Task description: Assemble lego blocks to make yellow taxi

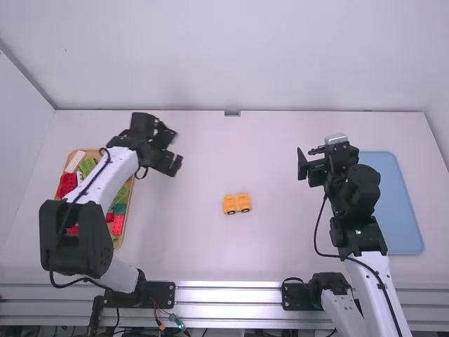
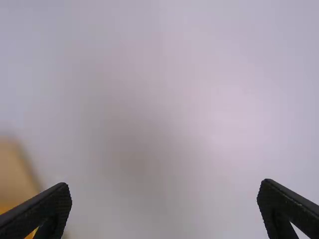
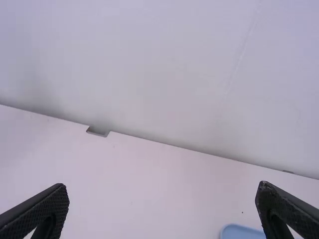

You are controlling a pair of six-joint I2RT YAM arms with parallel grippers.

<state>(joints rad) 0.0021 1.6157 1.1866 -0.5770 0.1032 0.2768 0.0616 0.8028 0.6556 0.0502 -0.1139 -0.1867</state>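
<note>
Two orange-yellow block pieces with dark wheels (image 1: pixel 237 203) stand side by side at mid table. In the high view my left gripper (image 1: pixel 175 147) is over the table just right of the block tray, up and left of those pieces. The left wrist view shows my left gripper (image 2: pixel 164 209) open, nothing between its fingers. My right gripper (image 1: pixel 309 160) hangs up and right of the pieces. It also stands open with nothing held in the right wrist view, as the right gripper (image 3: pixel 162 209) shows. Red, green and white blocks (image 1: pixel 68 184) lie in the tray, partly hidden under the left arm.
The wooden tray (image 1: pixel 129 203) stands at the table's left, below the left arm. A blue tray (image 1: pixel 403 203) lies at the right, beside the right arm. A wall (image 1: pixel 238 56) rises behind the table's far edge, which has a small notch (image 1: pixel 232 113).
</note>
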